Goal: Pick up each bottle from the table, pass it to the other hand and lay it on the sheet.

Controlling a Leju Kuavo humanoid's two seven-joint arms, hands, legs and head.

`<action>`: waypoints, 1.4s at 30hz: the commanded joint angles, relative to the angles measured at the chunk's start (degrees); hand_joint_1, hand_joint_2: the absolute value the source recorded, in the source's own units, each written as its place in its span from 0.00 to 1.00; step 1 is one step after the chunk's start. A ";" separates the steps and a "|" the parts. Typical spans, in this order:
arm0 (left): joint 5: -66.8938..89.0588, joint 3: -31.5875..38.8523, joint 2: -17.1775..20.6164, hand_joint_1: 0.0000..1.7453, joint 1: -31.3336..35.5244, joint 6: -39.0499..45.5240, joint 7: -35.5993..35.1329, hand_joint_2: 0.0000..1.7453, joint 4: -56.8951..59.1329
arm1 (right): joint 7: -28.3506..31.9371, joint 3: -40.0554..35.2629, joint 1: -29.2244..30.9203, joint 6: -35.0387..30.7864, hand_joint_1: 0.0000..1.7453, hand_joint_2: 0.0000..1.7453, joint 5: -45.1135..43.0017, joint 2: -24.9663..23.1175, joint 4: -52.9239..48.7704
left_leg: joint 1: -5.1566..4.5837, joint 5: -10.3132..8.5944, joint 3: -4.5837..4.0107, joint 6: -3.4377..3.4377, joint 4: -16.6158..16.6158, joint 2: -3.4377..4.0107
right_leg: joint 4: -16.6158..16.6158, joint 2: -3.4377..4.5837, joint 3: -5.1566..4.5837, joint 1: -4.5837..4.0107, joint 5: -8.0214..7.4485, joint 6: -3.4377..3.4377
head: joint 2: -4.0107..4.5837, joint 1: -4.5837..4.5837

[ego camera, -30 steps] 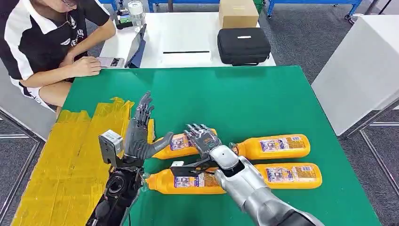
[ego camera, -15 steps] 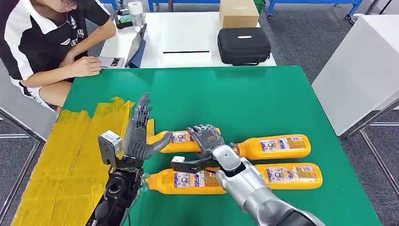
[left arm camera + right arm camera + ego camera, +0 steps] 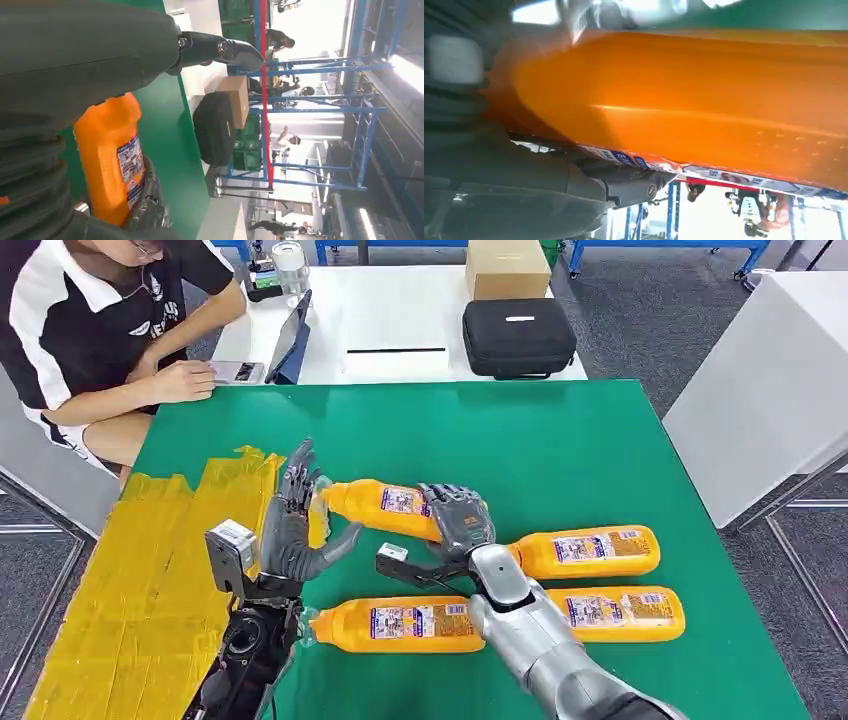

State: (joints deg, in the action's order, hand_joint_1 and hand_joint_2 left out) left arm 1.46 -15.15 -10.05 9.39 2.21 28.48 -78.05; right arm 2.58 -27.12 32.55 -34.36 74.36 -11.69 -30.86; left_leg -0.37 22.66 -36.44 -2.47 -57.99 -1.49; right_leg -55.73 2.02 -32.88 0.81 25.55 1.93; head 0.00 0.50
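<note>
Head view, looking down on a green table [image 3: 560, 440]. The right hand [image 3: 458, 522] grips an orange bottle [image 3: 385, 508] near its base and holds it lifted, neck end pointing to 9 o'clock, probably so that end can be offered across. The left hand [image 3: 295, 525] waits just beside that end, fingers spread wide and upright, thumb out, holding nothing; whether it already touches the bottle is unclear. The yellow sheet [image 3: 150, 570] lies at 8 o'clock of the table (taped flat along the table's left edge), right behind the left hand, so the drop-off looks short. Three more bottles [image 3: 590, 550] lie on their sides at 5 o'clock, close under the right forearm, leaving little room below. A seated person [image 3: 90, 320] is at 11 o'clock, beyond the table's far edge
</note>
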 commanded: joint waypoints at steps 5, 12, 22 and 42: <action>0.36 -1.00 0.15 0.00 2.22 -0.65 0.16 1.00 1.91 | 17.13 20.98 -8.57 -4.51 1.00 1.00 -27.37 -0.43 -23.16 | 0.04 0.12 0.14 0.16 -0.04 -0.08 | -0.02 -0.34 0.20 -0.07 0.15 -0.09 | 0.00 0.02; -1.56 -3.11 1.08 0.00 4.34 -2.32 -1.73 1.00 -0.24 | 27.51 24.12 -14.26 11.49 1.00 1.00 -65.91 0.19 -33.04 | 0.02 0.03 -0.01 0.11 -0.03 -0.18 | 0.01 -0.36 0.07 -0.04 0.08 -0.07 | 0.00 0.00; -3.43 -5.77 2.59 0.00 7.72 -5.04 -8.31 1.00 -0.99 | 32.18 14.64 -15.64 16.61 1.00 1.00 -68.72 1.07 -35.57 | 0.03 0.09 0.07 0.15 -0.03 0.09 | -0.01 -0.17 0.09 -0.06 0.07 -0.09 | 0.00 0.02; -3.88 -10.02 3.24 0.00 7.69 -6.01 -9.61 1.00 -4.90 | 32.20 5.20 -13.53 19.12 1.00 1.00 -62.92 1.34 -28.66 | 0.02 0.05 0.08 0.10 0.02 0.09 | 0.05 -0.09 0.09 -0.04 0.03 -0.06 | 0.00 0.00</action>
State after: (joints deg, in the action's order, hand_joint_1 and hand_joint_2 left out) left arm -1.88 -21.97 -8.94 15.55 -3.80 19.26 -81.92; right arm 35.47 -16.24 15.98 -14.75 8.48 -11.19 -65.81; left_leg -0.38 22.66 -36.49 -2.48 -58.00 -1.49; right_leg -55.73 1.98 -32.91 0.82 25.55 1.93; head 0.00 0.50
